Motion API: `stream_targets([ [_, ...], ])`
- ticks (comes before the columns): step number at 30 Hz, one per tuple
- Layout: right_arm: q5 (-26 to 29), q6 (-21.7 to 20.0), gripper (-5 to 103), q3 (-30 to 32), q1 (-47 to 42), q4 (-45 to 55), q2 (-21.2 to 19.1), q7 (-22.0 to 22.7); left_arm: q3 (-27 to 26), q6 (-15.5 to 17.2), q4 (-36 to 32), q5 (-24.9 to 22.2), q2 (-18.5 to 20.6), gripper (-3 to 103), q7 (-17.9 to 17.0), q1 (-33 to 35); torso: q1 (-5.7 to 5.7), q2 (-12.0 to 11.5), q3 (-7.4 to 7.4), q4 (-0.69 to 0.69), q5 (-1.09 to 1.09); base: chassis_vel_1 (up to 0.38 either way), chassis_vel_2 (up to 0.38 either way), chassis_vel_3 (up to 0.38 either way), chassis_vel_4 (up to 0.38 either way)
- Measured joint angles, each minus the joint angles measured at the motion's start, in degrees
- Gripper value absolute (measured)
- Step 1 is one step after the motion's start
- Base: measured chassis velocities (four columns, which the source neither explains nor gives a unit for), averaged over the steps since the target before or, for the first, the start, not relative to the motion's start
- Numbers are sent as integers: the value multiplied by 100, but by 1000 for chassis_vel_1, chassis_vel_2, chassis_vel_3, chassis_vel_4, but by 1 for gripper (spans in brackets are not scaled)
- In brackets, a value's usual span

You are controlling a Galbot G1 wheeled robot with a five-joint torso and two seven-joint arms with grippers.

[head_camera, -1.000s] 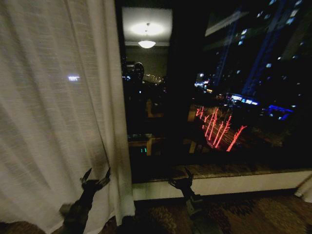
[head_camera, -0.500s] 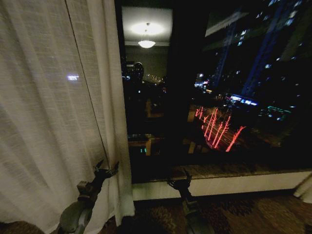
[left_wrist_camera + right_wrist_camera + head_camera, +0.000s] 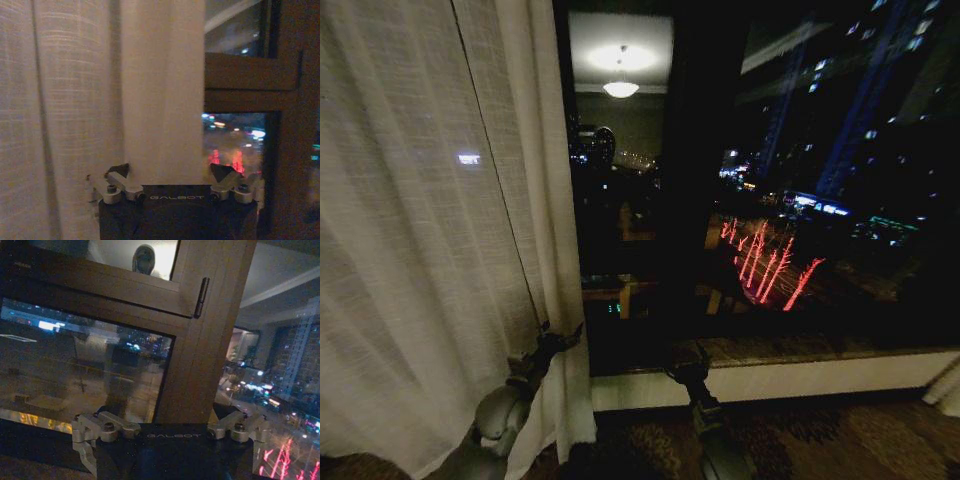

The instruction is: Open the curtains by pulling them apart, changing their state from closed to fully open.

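A: Curtains (image 3: 430, 250) bunched at window's left; left gripper (image 3: 555, 340), jaws spread, has moved across to the hem edge since a second ago.

B: Right gripper (image 3: 688, 362)?

A: Open, idle at the sill. Grasp looks imminent.

The left gripper (image 3: 558, 338) has advanced toward the robot's right, from in front of the curtain (image 3: 430, 250) to that panel's inner edge, beside the dark window (image 3: 770, 200). In the left wrist view its spread fingers (image 3: 118, 176) now straddle the edge fold. The curtain's inner edge near the gripper has barely shifted. The right gripper (image 3: 686, 362) has dropped a little lower.
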Motion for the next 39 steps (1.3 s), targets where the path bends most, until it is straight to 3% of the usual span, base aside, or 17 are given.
stream_targets([
  [4, 5, 5, 100, 24, -2, -29, 5, 8, 121, -42, 84, 174, -58, 81, -352, -99, -1, 0, 0, 0, 0, 0, 0, 0, 0],
  [5, 7, 11, 100, 27, -1, -53, 15, 11, 209, -30, 102, 249, -115, 75, -671, -150, 0, 0, 0, 0, 0, 0, 0, 0, 0],
  [7, 7, 14, 100, 27, 17, -73, 30, 13, 253, 40, 75, 282, -167, 70, -938, -162, 0, 0, 0, 1, 0, 0, 0, 0, 0],
  [8, 7, 14, 100, 27, 17, -73, 30, 13, 253, 40, 75, 282, -167, 70, -938, -162, 0, 0, 0, 1, 0, 0, 0, 0, 0],
  [11, 7, 16, 100, 23, 34, -80, 49, 15, 271, 85, 31, 293, -193, 54, -1143, -161, 0, 0, 0, 1, 0, 0, 0, 0, 0],
  [12, 7, 16, 100, 21, 33, -80, 51, 15, 270, 88, 31, 292, -193, 48, -1150, -161, 0, 0, 0, 0, 0, 0, 0, 0, 0],
  [14, 7, 16, 100, 18, 28, -74, 52, 15, 265, 91, 31, 286, -191, 48, -1150, -163, 0, 0, 0, 0, 0, 0, 0, 0, 0],
  [16, 7, 16, 100, 15, 12, -48, 50, 15, 245, 124, 25, 254, -191, 31, -1153, -165, 0, 0, -1, 1, 0, 0, 0, 0, 0],
  [18, 8, 16, 100, 15, 10, -40, 47, 15, 242, 132, 17, 245, -191, 31, -1156, -164, 0, 0, -1, 1, 0, 0, 0, 0, 0],
  [21, 44, 16, 100, 7, 15, 9, 31, 16, 222, 163, -30, 206, -197, 15, -1158, -138, 0, 0, 0, 0, 0, 0, 0, 0, 0],
  [23, 58, 16, 100, 2, 19, 16, 31, 16, 220, 164, -32, 207, -200, 15, -1157, -133, 0, 0, 0, 0, 0, 0, 0, 0, 0],
  [26, 123, 12, 100, -22, 32, 38, 41, 17, 222, 168, -40, 210, -236, 2, -1142, -109, 0, 0, -1, 0, 0, 0, 0, 0, 0],
  [39, -273, -13, 100, -59, -21, 58, 89, -90, 55, 186, -134, 175, -144, 0, -1091, -36, 0, 0, -1, 0, -1, 0, 0, 0, 0],
])
